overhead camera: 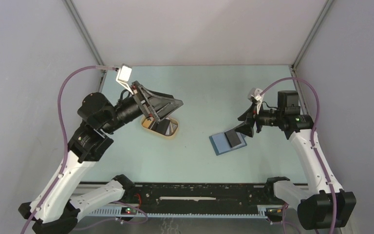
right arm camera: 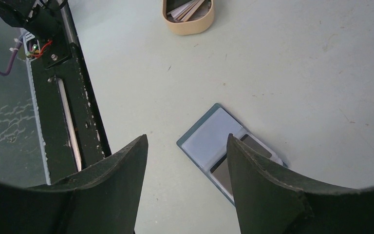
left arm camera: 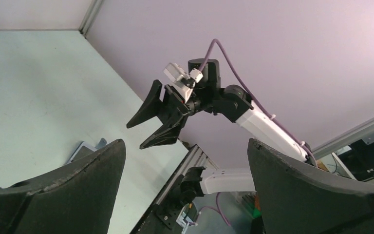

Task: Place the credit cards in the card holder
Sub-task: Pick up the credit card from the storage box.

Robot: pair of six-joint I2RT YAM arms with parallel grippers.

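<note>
The card holder (overhead camera: pixel 222 143) lies open on the table, pale blue inside up. A dark credit card (overhead camera: pixel 234 139) lies on its right half; in the right wrist view the card holder (right arm camera: pixel 207 138) shows that card (right arm camera: pixel 223 170) tucked in its pocket. More credit cards (overhead camera: pixel 164 127) lie in the tan oval tray (overhead camera: pixel 148 126), which also shows in the right wrist view (right arm camera: pixel 189 25). My left gripper (overhead camera: pixel 169 111) is open and empty, raised above the tray. My right gripper (overhead camera: pixel 243 127) is open and empty, well above the card holder's right edge.
A black rail (overhead camera: pixel 190 191) runs along the near table edge between the arm bases. Grey walls close in the left, right and back sides. In the left wrist view my right gripper (left arm camera: pixel 135 136) hangs across the table.
</note>
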